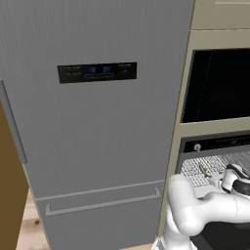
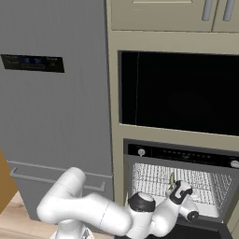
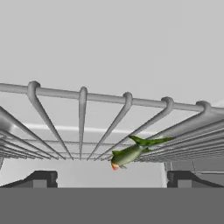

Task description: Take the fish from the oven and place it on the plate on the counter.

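Oven rack (image 3: 83,118): slender green fish (image 3: 133,151)

Fish (image 1: 204,170) on the open oven's (image 1: 215,146) wire rack (image 1: 195,168), beside grey fridge (image 1: 93,122).

**White arm, dark joints**

The arm (image 2: 88,210) is built of smooth, glossy white segments, rounded and bulbous at the bends like swollen tubes. Dark, near-black rings and caps mark the joints; one shows as a grey-topped disc ringed in black. The hand end carries black fittings on white housings. The gripper (image 3: 111,179) has two small dark, blocky finger tips (image 3: 41,178) with flat grey faces.
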Motion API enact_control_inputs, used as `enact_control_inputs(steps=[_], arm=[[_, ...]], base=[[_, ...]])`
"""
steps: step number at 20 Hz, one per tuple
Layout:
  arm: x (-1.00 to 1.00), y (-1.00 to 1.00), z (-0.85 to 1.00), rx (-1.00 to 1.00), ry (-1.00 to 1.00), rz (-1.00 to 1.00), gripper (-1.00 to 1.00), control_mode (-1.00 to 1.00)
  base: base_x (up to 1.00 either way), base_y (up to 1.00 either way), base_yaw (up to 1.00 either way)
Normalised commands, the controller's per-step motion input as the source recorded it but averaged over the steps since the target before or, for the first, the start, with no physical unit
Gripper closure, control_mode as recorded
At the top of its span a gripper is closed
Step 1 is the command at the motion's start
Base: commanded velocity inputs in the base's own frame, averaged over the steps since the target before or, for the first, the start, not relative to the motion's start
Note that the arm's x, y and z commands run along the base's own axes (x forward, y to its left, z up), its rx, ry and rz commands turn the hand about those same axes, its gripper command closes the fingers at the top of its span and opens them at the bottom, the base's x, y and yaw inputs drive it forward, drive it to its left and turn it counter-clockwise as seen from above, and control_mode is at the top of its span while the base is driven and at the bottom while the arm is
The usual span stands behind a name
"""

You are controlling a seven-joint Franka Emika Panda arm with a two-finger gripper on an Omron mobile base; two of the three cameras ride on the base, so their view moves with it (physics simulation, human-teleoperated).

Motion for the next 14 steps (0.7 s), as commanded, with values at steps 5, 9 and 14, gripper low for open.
enact_control_inputs(steps=[5,9,14], arm=[[-0.08,0.00,-1.00,0.09,0.01,0.00,-1.00,-1.00],[-0.34,-0.03,-1.00,0.28,-0.08,0.00,-1.00,-1.00],[-0.60,-0.14,-1.00,0.36,-0.14,0.00,-1.00,-1.00]], base=[[0.00,0.00,0.00],[0.00,0.00,0.00],[0.00,0.00,0.00]])
